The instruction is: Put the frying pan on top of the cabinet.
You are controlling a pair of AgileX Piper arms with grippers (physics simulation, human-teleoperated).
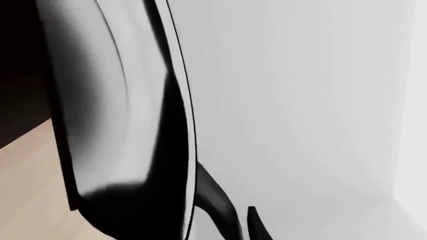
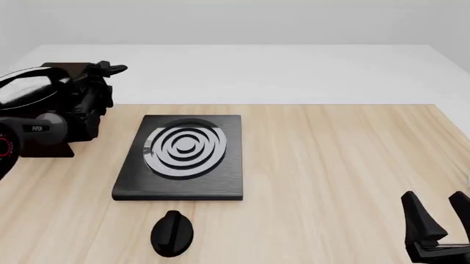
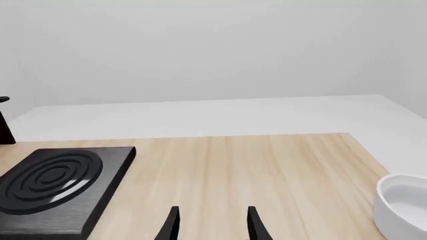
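Note:
The frying pan [image 2: 21, 88], black with a glossy grey-white inside, lies over the top of the dark cabinet [image 2: 65, 68] at the table's far left. My left gripper [image 2: 65, 83] is at the pan's right side. In the left wrist view the pan [image 1: 113, 100] fills about the left half of the picture. Its black handle [image 1: 215, 200] runs back between my left gripper's [image 1: 210, 209] fingers. One fingertip [image 1: 255, 222] stands apart from the handle; the other is lost against the black pan. The cabinet [image 1: 17, 75] shows dark behind. My right gripper [image 2: 435, 197] is open and empty at the near right; it also shows in the right wrist view [image 3: 210, 212].
A flat black stove plate [image 2: 180, 157] with silver rings lies mid-table, also in the right wrist view [image 3: 53, 185]. A small black knob [image 2: 171, 234] sits in front of it. A white bowl [image 3: 403, 205] stands at the right edge. Bare wood lies between.

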